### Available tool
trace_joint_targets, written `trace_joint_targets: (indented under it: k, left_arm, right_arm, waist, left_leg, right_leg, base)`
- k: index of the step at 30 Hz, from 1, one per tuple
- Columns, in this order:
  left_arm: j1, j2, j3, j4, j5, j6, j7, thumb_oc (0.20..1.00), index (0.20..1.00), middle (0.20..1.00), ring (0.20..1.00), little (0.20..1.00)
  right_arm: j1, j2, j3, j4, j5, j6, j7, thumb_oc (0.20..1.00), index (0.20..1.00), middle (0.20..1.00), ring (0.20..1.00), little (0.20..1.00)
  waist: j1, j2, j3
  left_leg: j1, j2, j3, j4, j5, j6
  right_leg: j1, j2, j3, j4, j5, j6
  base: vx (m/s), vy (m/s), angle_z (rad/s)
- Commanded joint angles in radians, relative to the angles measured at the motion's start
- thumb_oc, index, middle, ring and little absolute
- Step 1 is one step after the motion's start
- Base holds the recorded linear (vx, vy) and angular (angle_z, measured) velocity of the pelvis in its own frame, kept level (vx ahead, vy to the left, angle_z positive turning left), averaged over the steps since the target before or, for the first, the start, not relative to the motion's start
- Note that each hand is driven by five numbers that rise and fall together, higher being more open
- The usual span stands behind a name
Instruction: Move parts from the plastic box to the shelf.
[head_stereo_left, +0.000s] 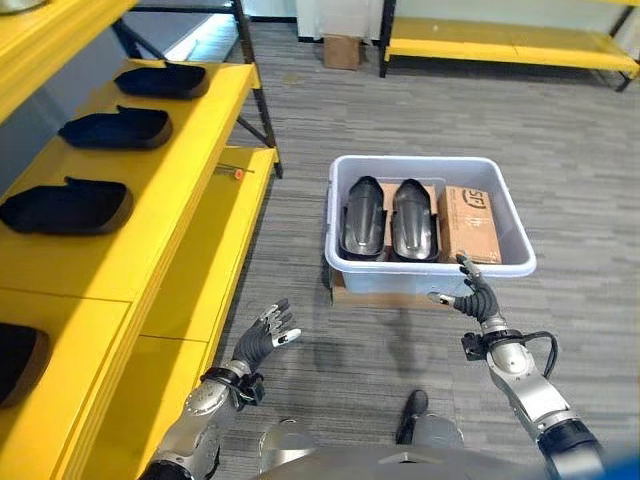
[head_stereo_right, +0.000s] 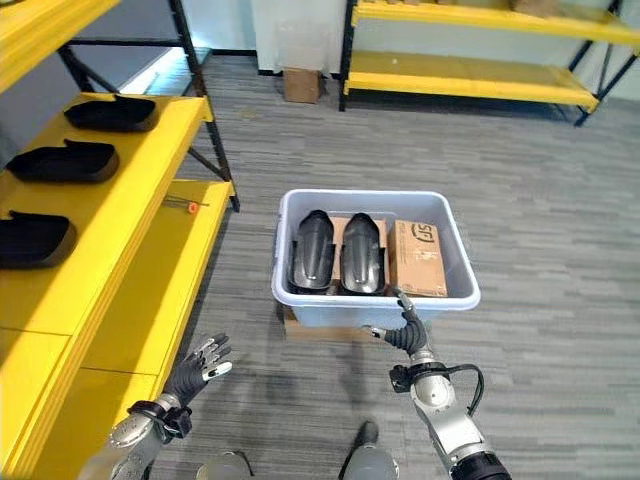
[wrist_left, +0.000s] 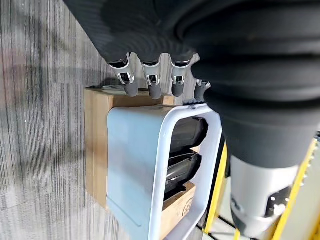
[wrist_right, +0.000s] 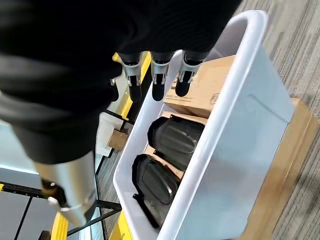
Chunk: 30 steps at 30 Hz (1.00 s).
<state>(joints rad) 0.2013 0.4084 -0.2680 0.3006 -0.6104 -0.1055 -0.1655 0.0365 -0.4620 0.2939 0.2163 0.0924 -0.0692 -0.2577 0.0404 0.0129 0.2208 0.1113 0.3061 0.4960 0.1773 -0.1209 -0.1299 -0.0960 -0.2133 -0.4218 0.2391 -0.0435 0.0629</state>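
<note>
On the grey plank-patterned floor (head_stereo_left: 560, 150) in front of the robot stands a pale grey-white rectangular plastic box (head_stereo_left: 430, 268), resting on a brown cardboard (wrist_left: 96, 145) box that pokes out from beneath it. Inside the box lie two glossy black moulded shell parts (head_stereo_left: 388, 220) side by side, lengthwise, and just beside them, toward the robot's right, a small brown cardboard carton (head_stereo_left: 468, 224). Along the robot's left runs a long yellow metal shelf unit (head_stereo_left: 150, 250) with black uprights; its upper level carries a row of matching black parts (head_stereo_left: 115, 128), spaced apart from one another.

Reaching forward from the lower right, the right hand (head_stereo_left: 472, 291) is raised at the box's near wall, its fingers straight and spread, one dark fingertip at the rim near the corner by the carton. It may be touching the rim, though the head views do not settle this. Seen from its own wrist, the fingers hang loose above the box edge and carton, holding nothing.

Low at the left, the left hand (head_stereo_left: 268, 332) is held over the floor between the shelf's lower level and the box, well apart from the box, with fingers extended and fanned, empty.
</note>
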Motion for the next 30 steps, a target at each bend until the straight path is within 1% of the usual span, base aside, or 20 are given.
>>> trace_joint_targets:
  k: [1, 2, 3, 5, 8, 9, 10, 12, 13, 15, 16, 18, 20, 21, 22, 24, 25, 27, 28, 30]
  left_arm:
    - [0.029, 0.071, 0.032, -0.123, 0.033, -0.072, -0.024, 1.000, 1.000, 1.000, 1.000, 1.000]
    - [0.039, 0.071, 0.046, -0.136, 0.018, -0.071, -0.027, 1.000, 1.000, 1.000, 1.000, 1.000]
    - [0.041, 0.072, 0.053, -0.149, 0.005, -0.064, -0.026, 1.000, 1.000, 1.000, 1.000, 1.000]
    - [0.039, 0.074, 0.063, -0.170, -0.013, -0.049, -0.022, 1.000, 1.000, 1.000, 1.000, 1.000]
    - [0.039, 0.075, 0.068, -0.189, -0.017, -0.036, -0.015, 1.000, 1.000, 1.000, 1.000, 1.000]
    - [0.038, 0.069, 0.070, -0.197, -0.008, -0.027, -0.022, 1.000, 1.000, 1.000, 1.000, 1.000]
    - [0.038, 0.066, 0.067, -0.197, 0.004, -0.020, -0.023, 1.000, 1.000, 1.000, 1.000, 1.000]
    - [0.032, 0.065, 0.062, -0.191, 0.008, -0.017, -0.015, 1.000, 1.000, 1.000, 1.000, 1.000]
    - [0.022, 0.060, 0.057, -0.184, 0.007, -0.009, -0.009, 1.000, 1.000, 1.000, 1.000, 1.000]
    - [0.018, 0.042, 0.059, -0.178, 0.016, -0.010, 0.013, 1.000, 1.000, 1.000, 1.000, 1.000]
    - [0.020, 0.032, 0.073, -0.172, 0.015, -0.014, 0.035, 1.000, 1.000, 1.000, 1.000, 1.000]
    - [0.021, 0.027, 0.089, -0.159, 0.011, -0.019, 0.040, 1.000, 1.000, 1.000, 1.000, 1.000]
    - [0.022, 0.032, 0.094, -0.153, 0.014, -0.017, 0.030, 1.000, 1.000, 1.000, 1.000, 1.000]
    - [0.024, 0.034, 0.089, -0.150, 0.011, -0.018, 0.021, 1.000, 1.000, 1.000, 1.000, 1.000]
    - [0.024, 0.034, 0.084, -0.149, 0.005, -0.018, 0.016, 1.000, 1.000, 1.000, 1.000, 1.000]
    - [0.025, 0.020, 0.060, -0.134, -0.004, -0.037, 0.020, 1.000, 1.000, 1.000, 1.000, 1.000]
    - [0.025, 0.014, 0.054, -0.127, -0.009, -0.056, 0.013, 1.000, 1.000, 1.000, 1.000, 1.000]
    - [0.021, 0.013, 0.053, -0.106, 0.003, -0.066, 0.006, 1.000, 1.000, 1.000, 1.000, 1.000]
    - [0.003, 0.028, 0.043, -0.098, 0.010, -0.057, -0.004, 1.000, 1.000, 1.000, 1.000, 1.000]
    - [-0.007, 0.040, 0.035, -0.097, 0.029, -0.057, -0.012, 1.000, 1.000, 1.000, 1.000, 1.000]
  right_arm:
    - [-0.023, -0.014, -0.043, -0.118, -0.043, -0.068, -0.012, 1.000, 1.000, 1.000, 1.000, 1.000]
    - [-0.021, -0.032, -0.052, -0.122, -0.062, -0.070, -0.016, 1.000, 1.000, 1.000, 1.000, 1.000]
    - [-0.024, -0.040, -0.058, -0.122, -0.073, -0.073, -0.021, 1.000, 1.000, 1.000, 1.000, 1.000]
    - [-0.038, -0.058, -0.065, -0.116, -0.091, -0.071, -0.038, 1.000, 1.000, 1.000, 1.000, 1.000]
    - [-0.055, -0.074, -0.071, -0.104, -0.088, -0.058, -0.045, 1.000, 1.000, 1.000, 1.000, 1.000]
    - [-0.070, -0.087, -0.073, -0.082, -0.072, -0.053, -0.060, 1.000, 1.000, 1.000, 1.000, 1.000]
    - [-0.073, -0.092, -0.077, -0.071, -0.060, -0.052, -0.059, 1.000, 1.000, 1.000, 1.000, 1.000]
    - [-0.073, -0.096, -0.079, -0.066, -0.045, -0.042, -0.042, 1.000, 1.000, 1.000, 1.000, 1.000]
    - [-0.067, -0.097, -0.074, -0.059, -0.026, -0.021, 0.001, 1.000, 1.000, 1.000, 1.000, 1.000]
    - [-0.060, -0.093, -0.055, -0.060, -0.031, -0.017, 0.033, 1.000, 1.000, 1.000, 1.000, 1.000]
    - [-0.058, -0.084, -0.038, -0.056, -0.026, -0.030, 0.065, 1.000, 1.000, 1.000, 1.000, 1.000]
    - [-0.042, -0.077, -0.026, -0.065, -0.005, -0.034, 0.091, 1.000, 1.000, 1.000, 1.000, 1.000]
    - [-0.010, -0.078, -0.027, -0.093, 0.002, -0.027, 0.100, 1.000, 1.000, 1.000, 1.000, 1.000]
    - [0.010, -0.080, -0.025, -0.106, 0.006, -0.022, 0.099, 1.000, 1.000, 1.000, 1.000, 1.000]
    - [0.021, -0.080, -0.023, -0.115, 0.007, -0.018, 0.097, 1.000, 1.000, 1.000, 1.000, 1.000]
    - [0.039, -0.085, -0.009, -0.131, 0.001, -0.035, 0.087, 1.000, 1.000, 1.000, 1.000, 1.000]
    - [0.038, -0.089, -0.005, -0.135, -0.018, -0.057, 0.078, 1.000, 1.000, 1.000, 1.000, 1.000]
    - [0.018, -0.092, 0.001, -0.112, -0.009, -0.072, 0.063, 1.000, 1.000, 1.000, 1.000, 1.000]
    - [-0.001, -0.094, -0.007, -0.102, 0.012, -0.071, 0.048, 1.000, 1.000, 1.000, 1.000, 1.000]
    - [-0.002, -0.089, -0.015, -0.094, 0.009, -0.079, 0.056, 1.000, 1.000, 1.000, 1.000, 1.000]
  waist:
    - [0.028, -0.057, -0.009]
    - [0.030, -0.056, -0.014]
    - [0.029, -0.059, -0.012]
    - [0.029, -0.062, -0.017]
    - [0.026, -0.067, -0.020]
    - [0.018, -0.075, -0.024]
    - [0.008, -0.073, -0.028]
    - [-0.003, -0.068, -0.033]
    - [-0.020, -0.063, -0.040]
    - [-0.009, -0.056, -0.042]
    - [0.002, -0.055, -0.037]
    - [0.000, -0.044, -0.034]
    - [-0.012, -0.033, -0.036]
    - [-0.020, -0.026, -0.037]
    - [-0.023, -0.021, -0.035]
    - [-0.022, -0.010, -0.020]
    - [-0.018, -0.007, -0.010]
    - [-0.019, -0.007, -0.005]
    - [-0.027, -0.008, -0.010]
    - [-0.029, -0.013, -0.014]
  left_leg:
    - [-0.099, -0.085, -0.107, 0.028, 0.018, 0.107]
    - [-0.098, -0.066, -0.104, 0.036, 0.024, 0.091]
    - [-0.105, -0.051, -0.091, 0.051, 0.034, 0.093]
    - [-0.103, -0.034, -0.096, 0.105, -0.006, 0.078]
    - [-0.101, -0.011, -0.086, 0.156, -0.029, 0.074]
    - [-0.098, 0.031, -0.065, 0.203, -0.019, 0.059]
    - [-0.106, 0.063, -0.046, 0.224, 0.017, 0.041]
    - [-0.107, 0.087, -0.020, 0.228, 0.050, 0.025]
    - [-0.096, 0.113, 0.027, 0.238, 0.089, 0.004]
    - [-0.123, 0.078, -0.037, 0.268, 0.098, 0.003]
    - [-0.154, 0.018, -0.077, 0.254, 0.075, 0.038]
    - [-0.127, -0.012, -0.072, 0.188, 0.063, 0.041]
    - [-0.101, -0.016, -0.042, 0.087, 0.096, 0.028]
    - [-0.090, -0.015, -0.037, 0.033, 0.108, 0.004]
    - [-0.103, -0.011, -0.025, -0.005, 0.143, -0.002]
    - [-0.161, 0.018, -0.037, -0.063, 0.252, -0.033]
    - [-0.197, 0.040, -0.067, -0.048, 0.256, -0.031]
    - [-0.200, 0.031, -0.057, -0.026, 0.202, -0.007]
    - [-0.175, 0.003, -0.037, -0.021, 0.167, 0.013]
    - [-0.172, -0.016, -0.046, -0.002, 0.141, 0.030]
  right_leg:
    - [0.087, -0.106, 0.110, -0.106, 0.053, 0.150]
    - [0.091, -0.094, 0.094, -0.092, 0.027, 0.136]
    - [0.086, -0.086, 0.078, -0.080, 0.019, 0.118]
    - [0.091, -0.075, 0.062, -0.050, -0.024, 0.111]
    - [0.084, -0.066, 0.046, -0.023, -0.044, 0.092]
    - [0.096, -0.042, 0.044, -0.030, -0.052, 0.064]
    - [0.110, -0.018, 0.043, -0.044, -0.062, 0.048]
    - [0.120, -0.002, 0.037, -0.057, -0.069, 0.037]
    - [0.128, 0.009, 0.015, -0.080, -0.070, 0.027]
    - [0.113, 0.022, 0.030, -0.081, -0.070, 0.021]
    - [0.089, 0.016, 0.032, -0.072, -0.056, 0.016]
    - [0.087, 0.023, 0.026, -0.072, -0.054, 0.019]
    - [0.094, 0.028, 0.015, -0.077, -0.050, 0.025]
    - [0.114, 0.029, 0.019, -0.078, -0.064, 0.042]
    - [0.119, 0.029, 0.016, -0.090, -0.056, 0.043]
    - [0.143, 0.021, 0.020, -0.099, -0.063, 0.047]
    - [0.132, 0.009, 0.026, -0.061, -0.087, 0.040]
    - [0.119, -0.011, 0.023, -0.004, -0.117, 0.036]
    - [0.120, -0.014, 0.018, 0.013, -0.126, 0.041]
    - [0.124, -0.014, 0.030, 0.024, -0.130, 0.041]
  base:
    - [0.39, -0.447, -0.18]
    - [0.34, -0.471, -0.20]
    - [0.23, -0.413, -0.03]
    - [0.24, -0.332, 0.00]
    - [0.22, -0.332, 0.03]
    - [0.33, -0.562, 0.14]
    - [0.33, -0.564, 0.30]
    - [0.19, -0.297, 0.37]
    - [0.17, -0.236, 0.36]
    - [0.12, -0.147, 0.32]
    - [0.06, -0.040, -0.20]
    - [0.11, 0.005, -0.58]
    - [0.18, 0.106, -0.58]
    - [0.20, 0.194, 0.00]
    - [0.21, 0.280, 0.27]
    - [0.16, 0.332, 0.23]
    - [0.12, 0.320, 0.04]
    - [0.19, 0.439, -0.62]
    - [0.26, 0.464, -0.91]
    - [0.22, 0.330, -0.34]
